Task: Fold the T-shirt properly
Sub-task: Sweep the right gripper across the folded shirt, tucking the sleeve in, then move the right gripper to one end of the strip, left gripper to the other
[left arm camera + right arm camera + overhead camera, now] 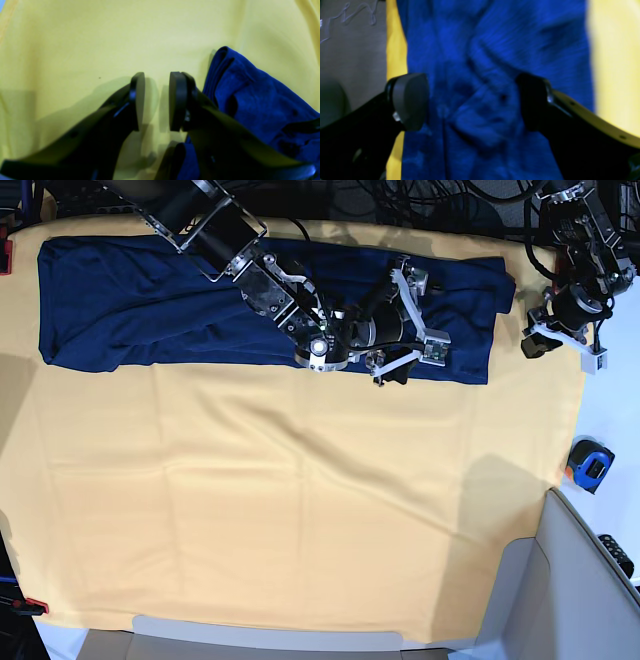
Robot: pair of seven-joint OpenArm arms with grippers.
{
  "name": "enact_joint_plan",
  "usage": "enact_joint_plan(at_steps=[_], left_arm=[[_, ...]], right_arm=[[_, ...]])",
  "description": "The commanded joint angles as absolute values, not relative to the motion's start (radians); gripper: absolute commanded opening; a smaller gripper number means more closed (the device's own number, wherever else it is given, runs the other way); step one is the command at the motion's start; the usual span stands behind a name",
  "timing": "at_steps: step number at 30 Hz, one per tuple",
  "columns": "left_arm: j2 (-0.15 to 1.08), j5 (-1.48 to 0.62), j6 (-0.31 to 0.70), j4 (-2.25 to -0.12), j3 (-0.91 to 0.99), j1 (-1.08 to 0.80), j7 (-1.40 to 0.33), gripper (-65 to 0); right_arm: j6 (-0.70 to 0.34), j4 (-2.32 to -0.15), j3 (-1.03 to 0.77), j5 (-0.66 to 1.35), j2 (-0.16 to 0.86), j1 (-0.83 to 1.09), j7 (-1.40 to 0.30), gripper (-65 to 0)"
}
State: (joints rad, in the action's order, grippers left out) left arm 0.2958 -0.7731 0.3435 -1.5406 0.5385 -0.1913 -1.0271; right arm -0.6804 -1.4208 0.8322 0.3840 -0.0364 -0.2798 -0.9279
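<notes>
The T-shirt [130,300] is a dark navy strip lying across the far side of the yellow cloth [300,500], left to right. My right gripper [408,325] hovers over its right-hand part, open wide. In the right wrist view the rumpled blue T-shirt [482,50] fills the space under the right gripper [472,100], with nothing pinched between the pads. My left gripper [562,348] hangs beside the shirt's right end. Seen from the left wrist, the left gripper [157,100] stands open by a narrow gap over bare yellow cloth [100,37], and a folded edge of the T-shirt [250,100] lies just to its right.
A blue and black tape measure [590,464] lies off the cloth at the right. A grey panel [560,590] fills the near right corner. Red clamps [6,255] hold the cloth at the left edge. Cables run along the back.
</notes>
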Motion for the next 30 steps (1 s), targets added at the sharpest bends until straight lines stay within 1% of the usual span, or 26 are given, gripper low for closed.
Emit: enact_joint_plan(at_steps=[1,6,9,12,14,18,21,23,30], left_arm=[[0.314,-0.788,0.348,-1.555,0.542,-0.185,-1.015,-47.8],[0.315,-0.788,0.348,-1.555,0.542,-0.185,-1.017,-47.8],[0.346,-0.776,0.351,-1.555,0.533,-0.186,-1.035,-46.6],[0.378,-0.730,0.355,-1.554,0.489,-0.186,-1.089,-42.7],[0.392,-0.720,0.372,-1.554,0.467,-0.186,-1.118,-40.9],[0.410,-0.720,0.449,-1.554,0.460,-0.183,-1.190,-40.2],[0.412,-0.725,0.458,-1.554,0.460,-0.180,-1.247,-39.6],[0.412,-0.727,0.458,-1.554,0.460,-0.177,-1.267,-39.3],[0.410,-0.727,0.467,-1.554,0.392,-0.122,-1.343,-39.3]], right_arm=[[-0.682,-1.468,0.828,0.401,-0.048,-0.300,-0.905,-9.7],[-0.682,-1.586,0.826,0.401,-0.047,-0.289,-0.905,-9.7],[-0.682,-1.669,0.762,0.401,-0.025,-0.278,-0.905,-9.7],[-0.680,-1.747,0.608,0.401,-0.004,-0.234,-0.905,-9.8],[-0.680,-1.790,0.466,0.398,0.008,-0.186,-0.906,-9.8],[-0.677,-1.819,0.191,0.395,0.010,-0.099,-0.908,-9.8],[-0.618,-1.822,0.027,0.401,0.010,-0.054,-0.958,-9.8],[-0.584,-1.824,-0.059,0.401,0.010,-0.028,-0.987,-9.8],[-0.578,-1.847,-0.266,0.401,0.010,0.062,-0.997,-9.8]])
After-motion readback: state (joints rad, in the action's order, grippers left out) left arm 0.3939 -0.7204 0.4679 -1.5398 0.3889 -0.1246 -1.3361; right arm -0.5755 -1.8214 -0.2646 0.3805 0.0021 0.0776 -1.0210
